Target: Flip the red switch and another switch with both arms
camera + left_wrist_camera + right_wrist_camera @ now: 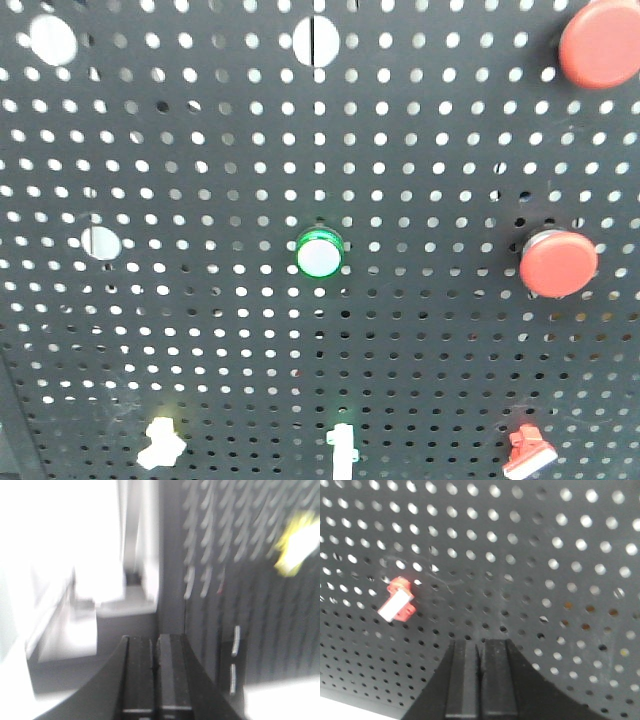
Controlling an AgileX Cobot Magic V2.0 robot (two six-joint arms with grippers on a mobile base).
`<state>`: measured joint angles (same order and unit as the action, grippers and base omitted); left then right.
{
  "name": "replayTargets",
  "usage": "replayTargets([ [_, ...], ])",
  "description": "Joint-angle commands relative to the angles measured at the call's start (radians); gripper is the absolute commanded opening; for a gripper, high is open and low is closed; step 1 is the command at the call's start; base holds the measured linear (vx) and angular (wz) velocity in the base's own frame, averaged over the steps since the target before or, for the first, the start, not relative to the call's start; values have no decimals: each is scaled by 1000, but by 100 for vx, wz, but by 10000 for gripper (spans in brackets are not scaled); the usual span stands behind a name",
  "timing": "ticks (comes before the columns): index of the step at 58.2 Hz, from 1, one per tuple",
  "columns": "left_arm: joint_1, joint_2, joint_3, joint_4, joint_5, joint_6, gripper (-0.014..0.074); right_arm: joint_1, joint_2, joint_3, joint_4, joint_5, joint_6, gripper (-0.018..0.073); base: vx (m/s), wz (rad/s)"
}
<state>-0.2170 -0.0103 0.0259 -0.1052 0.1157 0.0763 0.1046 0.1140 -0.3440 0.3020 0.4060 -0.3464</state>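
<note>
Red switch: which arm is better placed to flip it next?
Right. Its wrist view shows the red switch sharply, just up-left of the shut right gripper. The left gripper, also shut, faces the yellow switch instead.

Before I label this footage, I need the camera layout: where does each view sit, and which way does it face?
Exterior front-facing: looks straight at the black pegboard; red switch and pale yellow switch at bottom; no robot body visible.
Left wrist: behind the left gripper, jaws shut, skimming along the board, blurred; yellow switch upper right.
Right wrist: behind the right gripper, jaws shut, facing the board; red switch upper left.
Shared: each wrist view shares one switch with the front view.
</note>
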Motion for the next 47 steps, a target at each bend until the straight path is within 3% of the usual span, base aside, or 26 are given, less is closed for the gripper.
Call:
replayTargets([
  [1,2,-20,20,62,-22,-65,3,-4,15,-26,5,-79,-5,-6,0,-1],
  [5,2,-20,20,95,-29,-76,3,-4,15,-26,5,-79,-5,-6,0,0],
  [47,2,-20,20,84,-13,-76,3,-4,15,-26,5,-79,-5,-6,0,0],
])
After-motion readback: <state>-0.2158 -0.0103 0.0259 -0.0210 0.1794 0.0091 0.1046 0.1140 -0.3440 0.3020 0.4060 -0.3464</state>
